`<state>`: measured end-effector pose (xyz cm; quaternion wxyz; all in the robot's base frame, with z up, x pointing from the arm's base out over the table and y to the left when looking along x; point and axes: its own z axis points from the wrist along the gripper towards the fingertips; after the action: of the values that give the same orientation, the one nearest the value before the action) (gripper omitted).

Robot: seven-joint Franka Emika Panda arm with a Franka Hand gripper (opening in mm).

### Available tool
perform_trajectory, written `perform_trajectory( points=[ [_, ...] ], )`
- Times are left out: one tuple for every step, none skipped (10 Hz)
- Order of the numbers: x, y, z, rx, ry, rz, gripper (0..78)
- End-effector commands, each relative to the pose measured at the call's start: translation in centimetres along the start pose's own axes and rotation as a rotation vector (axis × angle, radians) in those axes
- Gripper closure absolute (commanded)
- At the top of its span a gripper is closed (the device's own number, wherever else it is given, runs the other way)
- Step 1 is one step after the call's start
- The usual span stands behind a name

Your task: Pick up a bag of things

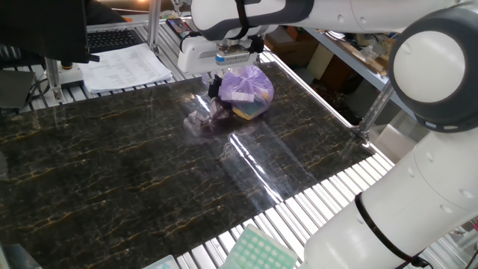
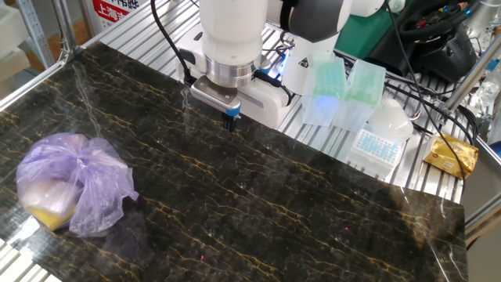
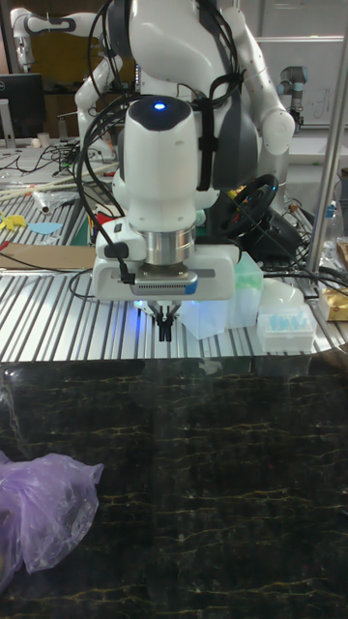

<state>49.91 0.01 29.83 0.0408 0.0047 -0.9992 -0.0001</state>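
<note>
The gripper (image 2: 229, 120) hangs above the dark marbled table (image 2: 313, 211), fingers pointing straight down and drawn together so that no gap shows between them; it has hold of nothing. In the tall fixed view the same gripper (image 3: 166, 327) sits under the white wrist with its blue light glowing, the fingertips over the table's back edge.

The bag of things (image 2: 66, 184) lies on the table well apart from the gripper, off to the left and nearer the front edge in the other fixed view; it is a lumpy lilac plastic bag with a knotted, crumpled top, something yellow showing through at its lower side; nothing touches it. In the tall fixed view the bag (image 3: 43, 517) shows only in the lower left corner, partly cut off by the frame, well below and left of the fingers.

From one fixed view the bag (image 1: 246, 91) appears just beside the gripper (image 1: 214, 82), with a white item and a darker one visible through the plastic; a small greyish plastic wad (image 1: 200, 119) lies on the table just beside the bag.

Behind the gripper, off the table, stand pale green pipette tip boxes (image 2: 344, 86).
</note>
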Motion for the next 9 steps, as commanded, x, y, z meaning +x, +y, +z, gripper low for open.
perform_trajectory(
  points=[
    [-0.05,-0.01,-0.12,-0.001,-0.003,0.000,77.6],
    [-0.05,-0.01,-0.12,-0.008,-0.003,-0.001,77.6],
    [-0.05,-0.01,-0.12,-0.008,-0.003,-0.001,77.6],
    [-0.05,-0.01,-0.12,-0.009,-0.003,-0.002,77.6],
    [-0.05,-0.01,-0.12,-0.009,-0.003,-0.002,77.6],
    [-0.05,-0.01,-0.12,-0.009,-0.003,-0.002,77.6],
    [-0.05,-0.01,-0.12,-0.009,-0.003,-0.002,77.6],
    [-0.05,-0.01,-0.12,-0.009,-0.003,-0.002,77.6],
    [-0.05,-0.01,-0.12,-0.009,-0.003,-0.002,77.6]
  ],
)
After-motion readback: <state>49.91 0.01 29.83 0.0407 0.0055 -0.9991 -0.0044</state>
